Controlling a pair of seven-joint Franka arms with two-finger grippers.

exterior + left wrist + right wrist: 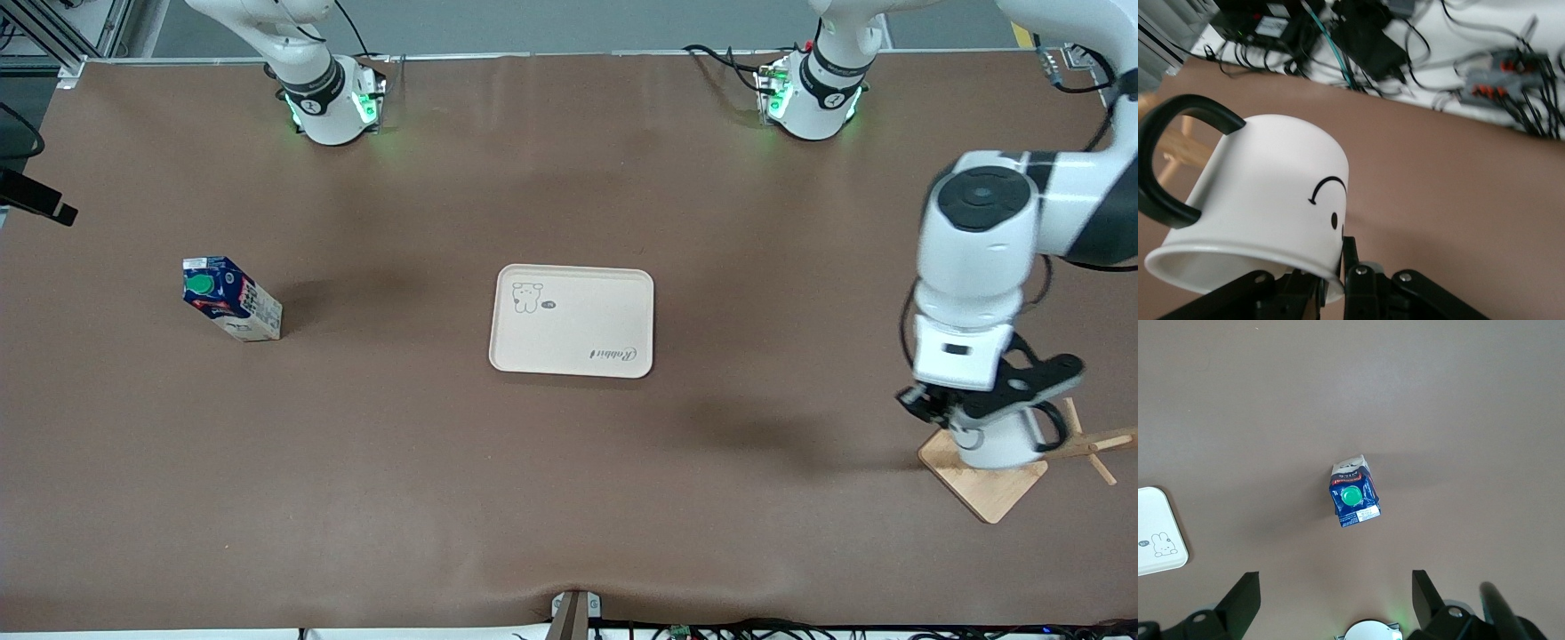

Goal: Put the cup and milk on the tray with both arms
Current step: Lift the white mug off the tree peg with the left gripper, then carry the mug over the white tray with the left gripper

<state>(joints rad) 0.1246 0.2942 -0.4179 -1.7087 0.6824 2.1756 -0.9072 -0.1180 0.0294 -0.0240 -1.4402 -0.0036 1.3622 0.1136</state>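
Observation:
The white cup [1003, 449] with the smiley face is gripped at its rim by my left gripper [978, 418], just over the wooden stand at the left arm's end of the table. In the left wrist view the cup [1265, 193] is tilted, black handle to one side, and my left gripper [1335, 270] is shut on its wall. The milk [233, 300] stands upright toward the right arm's end. The cream tray [572, 322] lies mid-table with nothing on it. My right gripper [1335, 587] is open, high over the milk [1353, 497]; a finger of it shows at the left edge of the front view.
A square wooden stand base [987, 487] with pegs sits under the cup, near the table's corner. A corner of the tray [1158, 533] shows in the right wrist view. Cables and power strips [1498, 80] lie off the table edge.

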